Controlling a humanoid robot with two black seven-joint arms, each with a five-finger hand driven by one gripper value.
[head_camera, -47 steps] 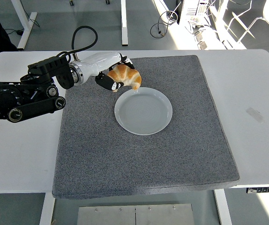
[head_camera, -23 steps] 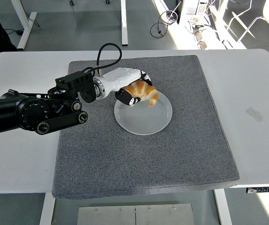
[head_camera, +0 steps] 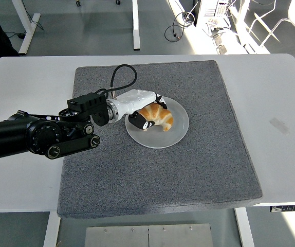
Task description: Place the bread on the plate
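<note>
I am seeing my left robot hand [head_camera: 146, 114] reaching in from the left edge, its fingers curling around the bread [head_camera: 158, 118], a golden croissant, and gripping it. The bread is sitting over the middle of the white plate [head_camera: 181, 129]; I cannot tell whether it is touching the plate's surface or hanging just above it. The plate is lying on the grey mat [head_camera: 188, 175], toward its upper middle. The mat is covering the centre of the white desk [head_camera: 283, 154]. A black cable [head_camera: 121, 77] is looping up behind the wrist.
</note>
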